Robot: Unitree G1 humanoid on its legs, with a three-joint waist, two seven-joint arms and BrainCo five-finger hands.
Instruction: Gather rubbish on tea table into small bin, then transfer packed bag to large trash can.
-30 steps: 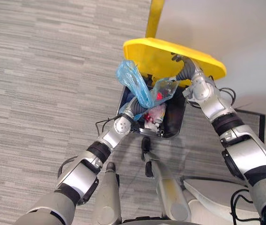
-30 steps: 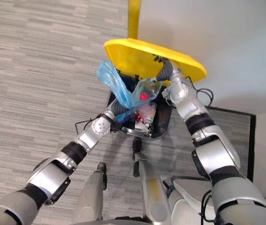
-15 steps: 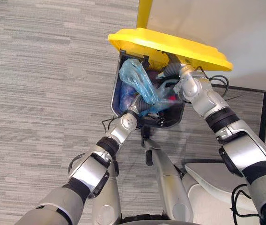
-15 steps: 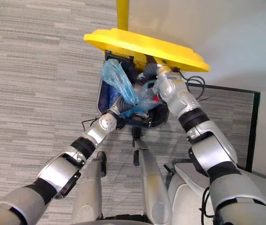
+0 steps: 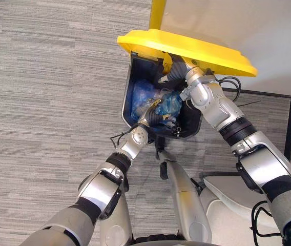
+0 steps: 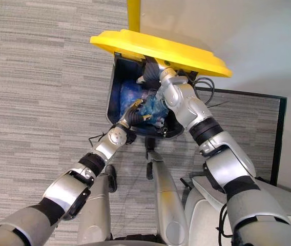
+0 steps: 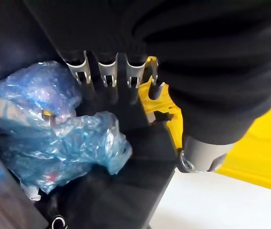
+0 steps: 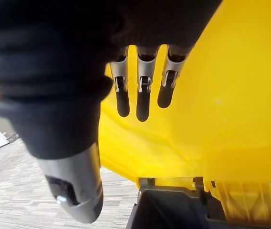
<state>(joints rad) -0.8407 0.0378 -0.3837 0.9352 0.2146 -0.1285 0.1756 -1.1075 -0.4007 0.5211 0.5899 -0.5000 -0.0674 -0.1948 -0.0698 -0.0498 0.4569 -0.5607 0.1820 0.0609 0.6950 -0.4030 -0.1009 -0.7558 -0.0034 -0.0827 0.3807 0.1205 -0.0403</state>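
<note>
blue packed bag (image 5: 158, 100) lies inside large trash can (image 5: 127, 95), yellow lid (image 5: 186, 48) raised. left wrist: left robot hand (image 7: 108, 76) released, fingers straight, beside the bag. right wrist: right robot hand (image 8: 142, 90) unclenched, fingers straight against lid underside.

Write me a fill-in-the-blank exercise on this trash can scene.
The raised lid is coloured ____.
The blue bag lies ____ the trash can.
The hand propping the lid open is the robot's ____.
Missing words: yellow; inside; right.
</note>
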